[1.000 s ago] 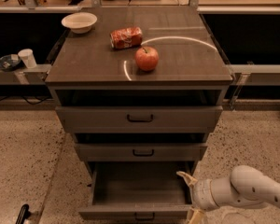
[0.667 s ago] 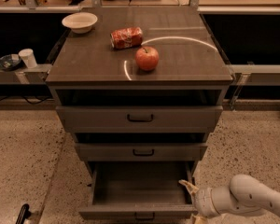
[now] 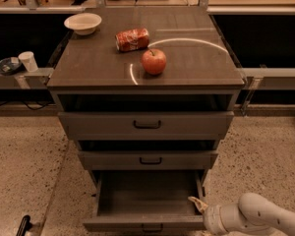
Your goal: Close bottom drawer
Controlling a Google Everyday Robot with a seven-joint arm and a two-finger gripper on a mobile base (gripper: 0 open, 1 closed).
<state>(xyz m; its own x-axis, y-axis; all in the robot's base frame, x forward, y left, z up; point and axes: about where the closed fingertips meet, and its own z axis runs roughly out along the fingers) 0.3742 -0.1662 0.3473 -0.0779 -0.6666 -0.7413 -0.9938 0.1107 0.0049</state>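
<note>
Camera view looks down on a grey-brown cabinet whose bottom drawer (image 3: 147, 200) stands pulled far out at the foot of the stack, close to the lower edge of the picture. Its long axis runs left to right, its flat front faces the camera, and its shallow box lies open and bare inside. A small dark handle (image 3: 152, 227) sits at the middle of that front. The hand (image 3: 198, 205) is at the drawer's right front corner, just at the right wall, on the end of a pale arm (image 3: 265, 218) that reaches in from the lower right; it is spread wide open. Above, the middle drawer (image 3: 147, 160) and the taller top drawer (image 3: 146, 124) each show a dark gap over their fronts. On the table (image 3: 196, 63) that forms the cabinet's top stand a red apple (image 3: 154, 61) near the middle, a crushed red can (image 3: 132, 39) lying on its side just behind it, and a white bowl (image 3: 83, 23) at the far left corner. A white cup (image 3: 28, 61) stands on a ledge to the left of the cabinet. Speckled floor (image 3: 24, 156) lies on both sides, and nothing stands between the drawer front and the camera.
</note>
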